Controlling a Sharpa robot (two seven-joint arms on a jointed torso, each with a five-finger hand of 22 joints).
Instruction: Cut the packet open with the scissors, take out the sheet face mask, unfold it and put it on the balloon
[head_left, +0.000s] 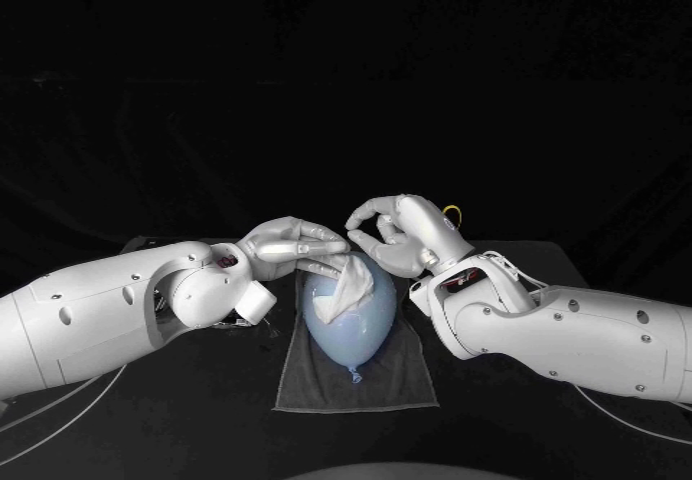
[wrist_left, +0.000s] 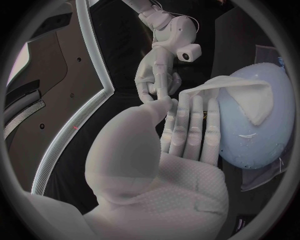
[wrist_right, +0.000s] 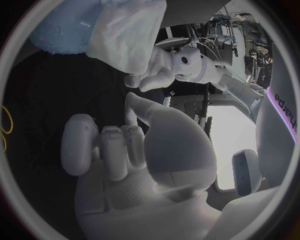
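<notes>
Head view: sheet face mask (head_left: 343, 288) sits bunched atop the balloon (head_left: 353, 332), unfolding left to do; fingers of the left hand (head_left: 296, 241) touch its edge, grip unclear; right hand (head_left: 401, 232) curled, empty.

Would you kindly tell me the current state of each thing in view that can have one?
balloon: inflated, knotted, lying on the dark cloth.
sheet mask: out of its packet, crumpled, draped over the balloon's far end, not spread.
dark cloth: laid flat under the balloon.
left hand: fingers straight, touching the mask's edge; grip unclear.
right hand: fingers curled in, holding nothing.
</notes>
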